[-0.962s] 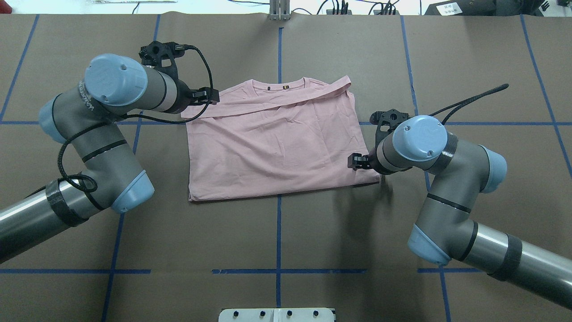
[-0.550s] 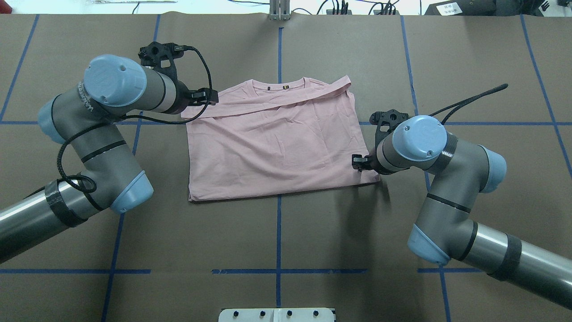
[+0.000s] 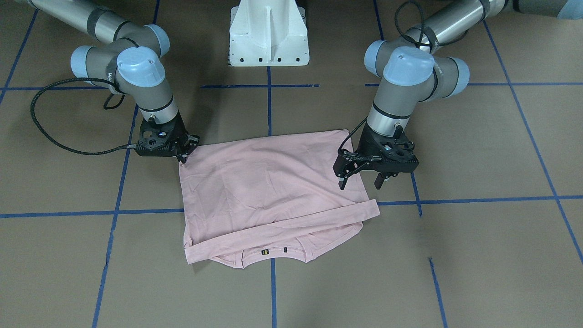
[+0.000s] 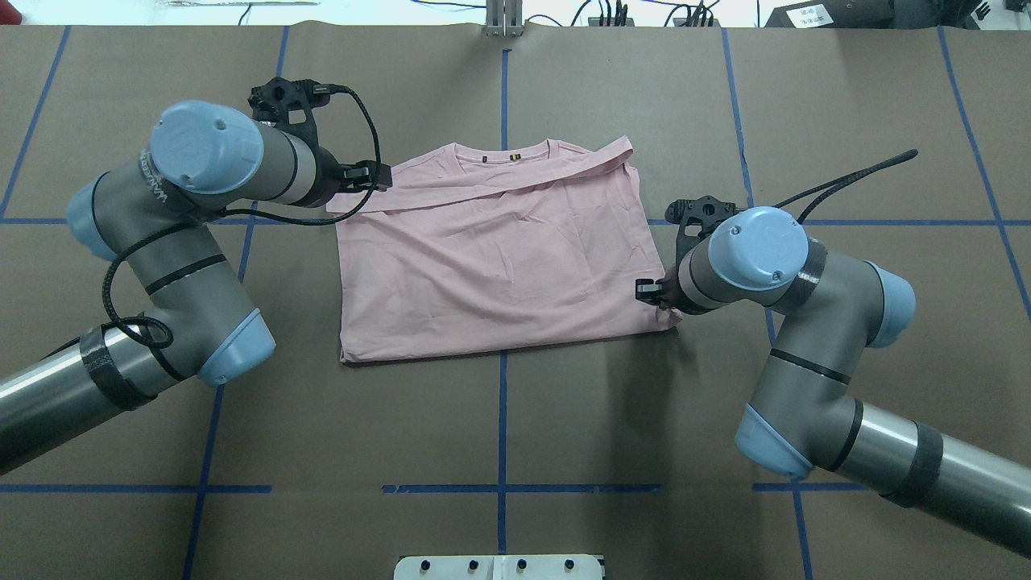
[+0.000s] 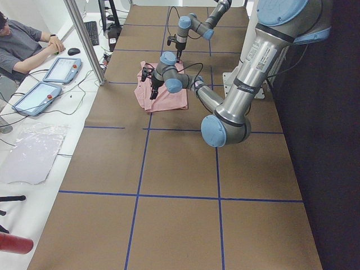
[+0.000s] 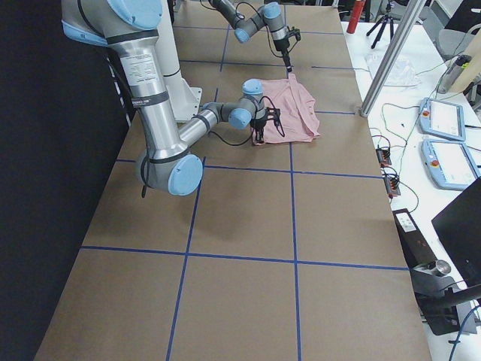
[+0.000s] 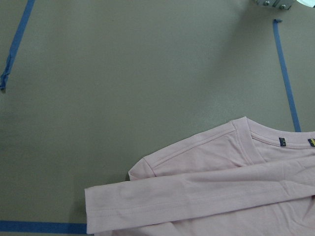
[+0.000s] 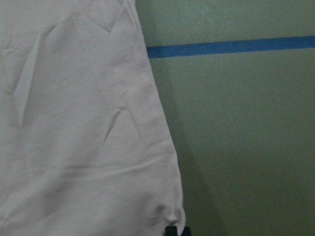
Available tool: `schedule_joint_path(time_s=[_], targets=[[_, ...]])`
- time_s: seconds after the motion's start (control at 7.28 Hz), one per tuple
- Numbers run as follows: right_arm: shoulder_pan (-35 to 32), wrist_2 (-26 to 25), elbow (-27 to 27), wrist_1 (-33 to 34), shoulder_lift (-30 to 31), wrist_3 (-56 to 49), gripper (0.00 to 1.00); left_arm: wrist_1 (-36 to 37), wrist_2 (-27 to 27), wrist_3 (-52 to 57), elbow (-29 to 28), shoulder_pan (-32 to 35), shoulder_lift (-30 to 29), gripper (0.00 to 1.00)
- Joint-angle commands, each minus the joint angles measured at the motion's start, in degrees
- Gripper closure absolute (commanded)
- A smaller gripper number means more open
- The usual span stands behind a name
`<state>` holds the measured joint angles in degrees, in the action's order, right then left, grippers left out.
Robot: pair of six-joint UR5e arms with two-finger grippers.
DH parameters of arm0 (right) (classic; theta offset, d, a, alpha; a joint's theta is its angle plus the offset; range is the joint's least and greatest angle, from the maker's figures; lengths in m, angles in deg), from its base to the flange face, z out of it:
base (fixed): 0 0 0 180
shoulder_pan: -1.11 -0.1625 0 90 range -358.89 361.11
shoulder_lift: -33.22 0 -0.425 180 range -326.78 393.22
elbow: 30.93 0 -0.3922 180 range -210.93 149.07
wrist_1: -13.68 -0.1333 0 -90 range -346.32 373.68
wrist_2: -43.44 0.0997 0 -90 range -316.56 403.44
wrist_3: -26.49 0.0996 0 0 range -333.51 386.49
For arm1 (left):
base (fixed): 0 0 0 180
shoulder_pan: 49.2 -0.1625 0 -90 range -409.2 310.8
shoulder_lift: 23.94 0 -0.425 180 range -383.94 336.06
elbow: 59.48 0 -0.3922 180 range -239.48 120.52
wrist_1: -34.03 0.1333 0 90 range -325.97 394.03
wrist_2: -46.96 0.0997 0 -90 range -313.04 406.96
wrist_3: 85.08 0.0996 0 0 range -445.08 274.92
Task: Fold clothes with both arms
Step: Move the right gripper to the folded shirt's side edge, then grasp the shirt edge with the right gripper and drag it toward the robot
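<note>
The pale pink T-shirt (image 4: 499,266) lies flat on the brown table, plain side up, collar on the far side. A sleeve band is folded across just below the collar. My left gripper (image 3: 359,185) hangs open just above the shirt's far left corner, near the folded band (image 4: 378,173). My right gripper (image 3: 184,154) sits low at the near right corner (image 4: 644,290), shut on the fabric. In the right wrist view the shirt (image 8: 74,123) puckers at that corner. Only the collar end of the shirt (image 7: 236,196) shows in the left wrist view, no fingers.
The white pedestal base (image 3: 268,41) stands at the robot's edge of the table. Blue tape lines (image 4: 503,419) grid the brown surface. A person (image 5: 22,45) sits at a side desk with tablets (image 5: 62,68), beyond a metal post (image 5: 84,39).
The right gripper has closed on the shirt's near right corner. The left gripper has stayed open near the shirt's far left corner.
</note>
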<state>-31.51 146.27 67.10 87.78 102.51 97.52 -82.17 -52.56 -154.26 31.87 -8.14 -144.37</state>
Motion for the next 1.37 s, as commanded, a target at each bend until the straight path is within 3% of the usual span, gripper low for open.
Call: schedule_joint_path(time_s=[0.0, 0.69, 1.1, 1.24], targets=[[0.0, 0.1, 1.9, 0.1, 1.0, 0.6, 1.0, 0.1, 0.0, 0.1, 0.1, 0.0, 0.0, 0.0], [12.9, 5.3, 24.4, 0.1, 23.7, 1.9, 1.0, 0.1, 0.4, -0.2, 0.3, -0.1, 0.1, 0.0], [22.7, 8.7, 25.1, -0.5, 24.1, 7.5, 1.0, 0.1, 0.5, -0.3, 1.1, -0.3, 0.1, 0.0], [23.6, 8.7, 25.1, -0.9, 23.8, 8.1, 0.24, 0.1, 0.5, -0.3, 1.1, -0.3, 0.2, 0.0]])
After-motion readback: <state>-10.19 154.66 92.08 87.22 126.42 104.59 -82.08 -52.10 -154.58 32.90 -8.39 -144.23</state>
